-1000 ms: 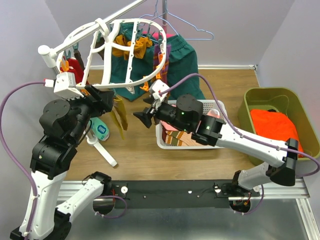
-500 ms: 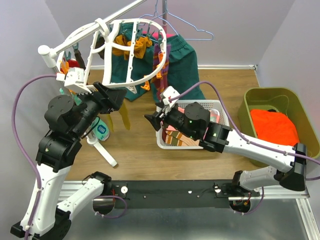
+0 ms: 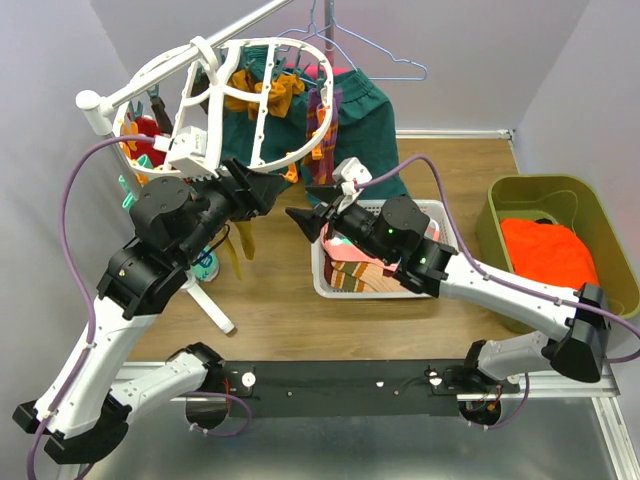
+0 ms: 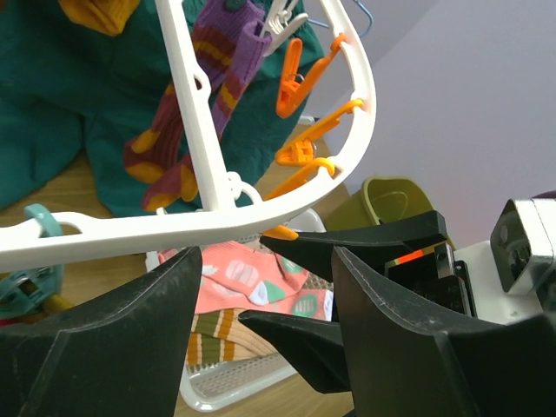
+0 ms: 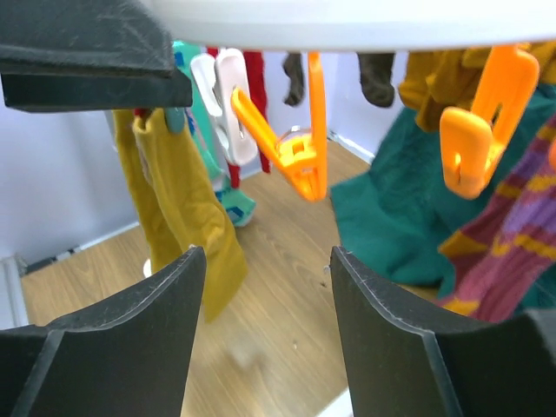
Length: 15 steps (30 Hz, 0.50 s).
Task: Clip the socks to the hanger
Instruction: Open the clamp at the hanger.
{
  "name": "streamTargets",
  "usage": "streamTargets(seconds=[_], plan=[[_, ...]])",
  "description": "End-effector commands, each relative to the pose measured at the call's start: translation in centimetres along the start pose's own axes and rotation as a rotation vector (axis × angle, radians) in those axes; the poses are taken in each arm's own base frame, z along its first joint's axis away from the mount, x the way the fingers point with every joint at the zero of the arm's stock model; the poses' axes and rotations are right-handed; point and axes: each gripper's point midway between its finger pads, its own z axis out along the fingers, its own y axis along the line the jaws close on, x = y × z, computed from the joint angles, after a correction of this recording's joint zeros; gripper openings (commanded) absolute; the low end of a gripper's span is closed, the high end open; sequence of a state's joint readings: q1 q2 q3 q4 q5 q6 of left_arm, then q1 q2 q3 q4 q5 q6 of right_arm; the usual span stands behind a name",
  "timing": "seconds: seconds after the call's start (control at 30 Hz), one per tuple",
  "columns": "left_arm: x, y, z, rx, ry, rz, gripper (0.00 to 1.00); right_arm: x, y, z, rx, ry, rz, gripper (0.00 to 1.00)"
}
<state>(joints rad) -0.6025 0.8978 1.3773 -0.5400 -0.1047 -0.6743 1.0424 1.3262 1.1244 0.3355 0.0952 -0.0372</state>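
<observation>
The white lattice hanger (image 3: 192, 105) hangs at the back left, with orange clips (image 4: 300, 152) along its front rim (image 4: 174, 228). A maroon striped sock (image 3: 322, 115) and a mustard sock (image 3: 243, 235) are clipped on it. More socks, one pink (image 4: 252, 278), lie in the white basket (image 3: 330, 290). My left gripper (image 3: 268, 188) is open and empty just under the front rim. My right gripper (image 3: 303, 205) faces it tip to tip, open and empty, below an orange clip (image 5: 295, 148). In the left wrist view the right gripper's fingers (image 4: 347, 243) cross between my left gripper (image 4: 265, 254) fingers.
A dark green garment (image 3: 365, 110) and thin wire hangers (image 3: 370, 50) hang behind the frame. A green bin (image 3: 590, 200) holding an orange cloth (image 3: 545, 250) stands at the right. A white stand foot (image 3: 205, 300) rests on the wood near the left arm.
My left gripper has swung right and forward under the hanger's front rim. My right gripper has moved level from the basket's edge toward the same rim. Both stay open.
</observation>
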Motion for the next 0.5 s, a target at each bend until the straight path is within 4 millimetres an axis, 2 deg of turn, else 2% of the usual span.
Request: streamTargets(seconds=[0.0, 0.17, 0.23, 0.33, 0.47], plan=[[-1.6, 0.7, -0.1, -0.062, -0.088, -0.008, 0.70, -3.2, 1.1, 1.1, -0.142, -0.134, 0.034, 0.67], [-1.4, 1.4, -0.3, -0.089, -0.094, 0.000, 0.70, -2.6, 2.3, 2.2, -0.246, -0.143, 0.051, 0.67], [-1.2, 1.6, -0.2, -0.094, -0.092, 0.002, 0.70, -3.1, 2.7, 2.6, -0.269, -0.157, 0.050, 0.67], [-1.1, 1.7, -0.1, -0.099, -0.088, 0.005, 0.70, -2.6, 2.6, 3.4, -0.271, -0.158, 0.049, 0.67], [-1.1, 1.7, -0.2, -0.101, -0.092, 0.004, 0.70, -3.0, 2.5, 4.2, -0.286, -0.187, 0.041, 0.67]])
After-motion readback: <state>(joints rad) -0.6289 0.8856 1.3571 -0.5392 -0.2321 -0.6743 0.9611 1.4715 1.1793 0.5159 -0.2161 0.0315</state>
